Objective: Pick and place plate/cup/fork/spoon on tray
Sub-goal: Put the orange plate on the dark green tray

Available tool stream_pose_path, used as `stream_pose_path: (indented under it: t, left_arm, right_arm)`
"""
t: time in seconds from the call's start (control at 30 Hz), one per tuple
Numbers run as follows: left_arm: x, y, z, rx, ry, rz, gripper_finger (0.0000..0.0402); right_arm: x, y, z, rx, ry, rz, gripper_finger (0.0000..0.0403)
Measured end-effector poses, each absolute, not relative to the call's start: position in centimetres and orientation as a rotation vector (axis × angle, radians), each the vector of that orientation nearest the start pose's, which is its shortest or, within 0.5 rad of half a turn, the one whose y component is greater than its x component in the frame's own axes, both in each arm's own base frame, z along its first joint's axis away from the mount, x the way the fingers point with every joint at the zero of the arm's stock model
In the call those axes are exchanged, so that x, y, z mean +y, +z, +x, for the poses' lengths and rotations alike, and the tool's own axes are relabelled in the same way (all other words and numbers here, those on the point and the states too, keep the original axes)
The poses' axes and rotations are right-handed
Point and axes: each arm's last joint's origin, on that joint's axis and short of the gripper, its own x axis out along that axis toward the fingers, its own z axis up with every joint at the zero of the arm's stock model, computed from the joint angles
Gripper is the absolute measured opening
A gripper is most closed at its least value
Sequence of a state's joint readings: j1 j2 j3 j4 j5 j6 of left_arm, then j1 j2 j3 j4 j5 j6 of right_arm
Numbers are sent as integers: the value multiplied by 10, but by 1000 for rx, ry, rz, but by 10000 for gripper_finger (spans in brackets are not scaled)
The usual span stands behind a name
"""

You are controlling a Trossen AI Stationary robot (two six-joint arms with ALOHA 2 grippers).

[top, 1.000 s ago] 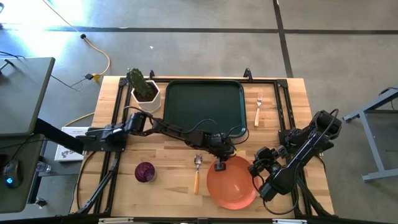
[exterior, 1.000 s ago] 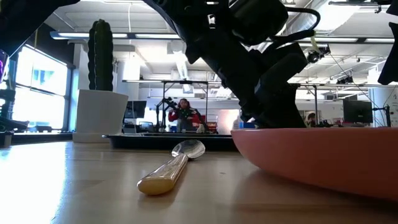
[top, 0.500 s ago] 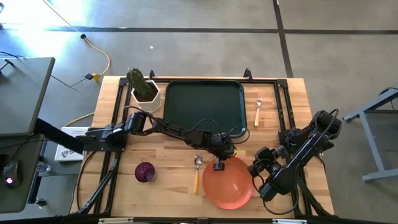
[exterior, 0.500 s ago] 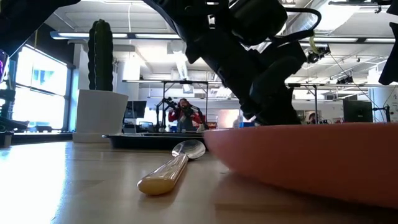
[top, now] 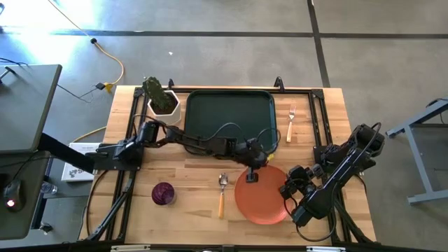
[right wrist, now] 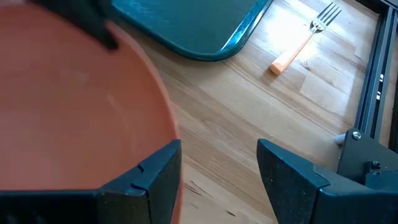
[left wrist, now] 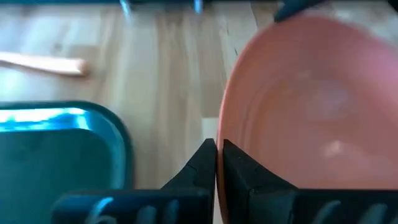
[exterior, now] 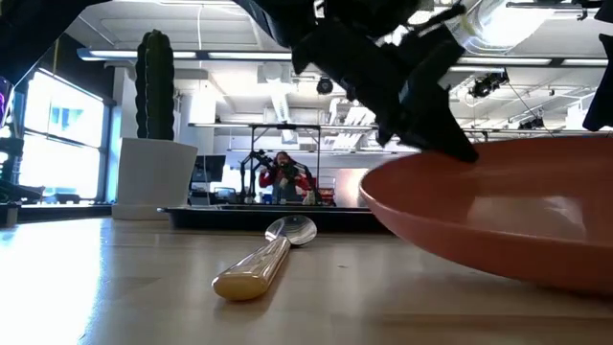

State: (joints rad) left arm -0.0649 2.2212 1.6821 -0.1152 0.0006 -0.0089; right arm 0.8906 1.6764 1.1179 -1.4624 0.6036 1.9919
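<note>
While clamped shut on the rim of the plate at its 11 o'clock edge, left gripper holds it tilted off the table, higher than half a second ago and shifted toward 1 o'clock. Right gripper waits open at 3 o'clock of the plate. Tray holds nothing. Fork, spoon and cup unmoved. No readable writing.

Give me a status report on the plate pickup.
Left gripper shut on plate rim, plate lifted and tilted. Right gripper open, waiting beside the plate. Tray bare; nothing in the way.
</note>
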Motion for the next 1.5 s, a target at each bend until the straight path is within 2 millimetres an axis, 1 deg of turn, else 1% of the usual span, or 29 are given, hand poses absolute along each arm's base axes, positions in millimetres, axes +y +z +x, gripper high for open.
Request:
stream_pose_path:
  t: [0.1,0.23,0.37,0.47,0.57,0.67,0.73,0.83,0.87,0.97,1.03,1.1,1.17,1.27,1.37,1.5]
  left_arm:
    - [-21,198,493,629,-44,15,2]
    - [-1,227,484,596,6,3,2]
    - [16,237,475,635,66,5,1]
    - [26,250,467,630,124,27,1]
    - [35,261,452,587,184,47,1]
    - [48,262,430,559,226,18,1]
    - [61,263,413,530,284,-14,1]
    - [83,260,387,480,415,-70,1]
    - [91,256,377,489,469,-76,1]
    - [116,240,357,502,629,-109,1]
    - [136,235,349,477,720,-146,1]
    - [154,227,344,470,768,-197,3]
    - [167,213,342,508,785,-234,4]
    - [175,192,342,578,751,-257,5]
    - [179,183,345,598,755,-224,5]
    - [185,169,343,662,771,-211,6]
  right_arm:
    - [182,205,169,848,-1034,275,201]
    - [182,205,170,831,-1027,271,201]
    - [183,205,170,825,-1020,281,201]
    - [183,204,171,807,-1014,281,201]
    - [185,201,172,760,-1005,266,201]
    - [187,197,174,730,-999,248,201]
    - [188,195,175,739,-1005,247,201]
    - [188,193,175,751,-1008,252,201]
    - [188,194,175,747,-1007,250,201]
    - [187,194,176,725,-1002,239,201]
    - [186,194,178,703,-1003,235,201]
    - [182,195,181,678,-1009,227,201]
    - [178,196,186,661,-1025,229,201]
    - [171,196,192,678,-1054,222,201]
    - [165,195,197,730,-1081,216,201]
    - [161,194,200,775,-1092,200,201]
